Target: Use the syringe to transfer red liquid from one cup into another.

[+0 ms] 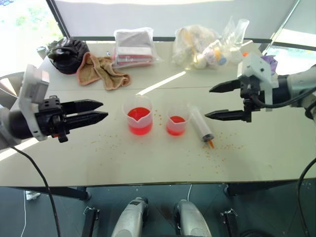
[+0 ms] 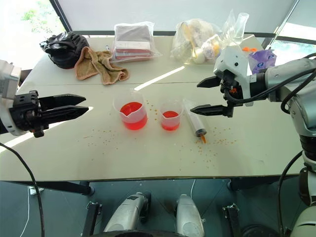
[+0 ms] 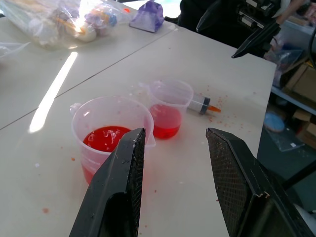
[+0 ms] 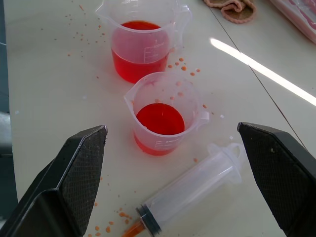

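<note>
Beaker (image 1: 138, 116) at table (image 1: 148, 163) centre held red liquid (image 1: 139, 116); smaller cup (image 1: 177, 120) just right also held some. Syringe (image 1: 201, 124) lay flat right of cup, tip toward near edge. Left gripper (image 1: 101, 111) and right gripper (image 1: 210, 102) hovered either side, fingers spread, empty. Near strip open; far edge cluttered with bags (image 1: 197, 44), towel (image 1: 101, 71).
</note>
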Tool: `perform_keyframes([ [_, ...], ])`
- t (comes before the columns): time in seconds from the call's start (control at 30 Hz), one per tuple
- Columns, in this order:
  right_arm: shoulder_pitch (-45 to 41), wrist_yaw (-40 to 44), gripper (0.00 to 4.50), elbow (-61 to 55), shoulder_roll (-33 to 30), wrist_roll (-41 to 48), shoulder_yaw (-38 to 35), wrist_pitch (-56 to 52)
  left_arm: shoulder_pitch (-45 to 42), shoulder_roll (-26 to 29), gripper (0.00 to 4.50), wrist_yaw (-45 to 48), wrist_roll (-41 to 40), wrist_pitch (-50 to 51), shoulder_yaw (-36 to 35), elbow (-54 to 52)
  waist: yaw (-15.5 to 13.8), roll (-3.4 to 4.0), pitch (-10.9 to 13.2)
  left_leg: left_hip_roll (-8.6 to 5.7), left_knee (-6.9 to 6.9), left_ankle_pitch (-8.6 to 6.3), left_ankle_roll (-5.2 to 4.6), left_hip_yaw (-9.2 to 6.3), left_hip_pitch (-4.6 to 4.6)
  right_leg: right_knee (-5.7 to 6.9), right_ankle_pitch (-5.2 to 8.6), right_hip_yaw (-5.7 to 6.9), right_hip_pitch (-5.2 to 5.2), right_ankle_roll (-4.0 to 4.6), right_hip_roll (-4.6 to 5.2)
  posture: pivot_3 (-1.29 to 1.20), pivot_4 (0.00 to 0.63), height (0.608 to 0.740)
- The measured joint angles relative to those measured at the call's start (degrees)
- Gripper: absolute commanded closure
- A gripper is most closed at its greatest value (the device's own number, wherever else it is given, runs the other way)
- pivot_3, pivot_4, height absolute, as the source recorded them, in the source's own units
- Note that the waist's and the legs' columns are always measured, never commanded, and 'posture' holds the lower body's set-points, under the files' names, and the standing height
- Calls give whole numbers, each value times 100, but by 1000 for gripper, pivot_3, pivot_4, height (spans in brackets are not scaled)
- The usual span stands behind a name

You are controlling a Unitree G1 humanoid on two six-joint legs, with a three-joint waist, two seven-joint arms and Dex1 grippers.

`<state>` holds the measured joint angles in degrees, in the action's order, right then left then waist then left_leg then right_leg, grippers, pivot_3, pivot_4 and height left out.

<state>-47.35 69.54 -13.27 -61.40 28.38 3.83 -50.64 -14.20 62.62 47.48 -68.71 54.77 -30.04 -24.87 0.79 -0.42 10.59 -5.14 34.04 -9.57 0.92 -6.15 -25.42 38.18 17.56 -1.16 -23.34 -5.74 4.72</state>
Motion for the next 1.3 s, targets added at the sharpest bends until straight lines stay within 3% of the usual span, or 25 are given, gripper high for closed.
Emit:
perform_keyframes([
  [0.67,-119,31,76,-4,-43,-158,312,-230,151,-77,2444,-75,48,92,4,-103,0,0,0,0,1,0,0,0,0,1,0,0,0,-1,0,0,150,736],
  [0.97,-356,-431,76,64,73,-509,573,-559,6,-189,2444,-115,54,89,114,-100,4,0,-1,0,2,0,0,0,1,2,0,0,0,-1,0,0,150,736],
  [1.07,-759,-1093,76,411,594,-768,1069,-1622,-59,-244,2444,-151,71,79,249,-97,21,-1,-1,-1,4,1,1,1,1,6,-1,-4,-1,0,-2,0,150,736],
  [1.17,-1421,-1735,76,1458,1336,-1068,1462,-2558,-166,-282,2444,-168,80,50,328,-106,45,-1,-2,0,7,3,4,2,4,14,-3,-8,-4,3,-4,0,150,736],
  [1.3,-1952,-2240,76,2774,1902,-1370,1774,-3049,-179,-302,2444,-198,137,42,392,-94,4,-2,-2,-4,6,3,3,2,-1,14,-5,-6,-6,0,-3,0,150,736],
])
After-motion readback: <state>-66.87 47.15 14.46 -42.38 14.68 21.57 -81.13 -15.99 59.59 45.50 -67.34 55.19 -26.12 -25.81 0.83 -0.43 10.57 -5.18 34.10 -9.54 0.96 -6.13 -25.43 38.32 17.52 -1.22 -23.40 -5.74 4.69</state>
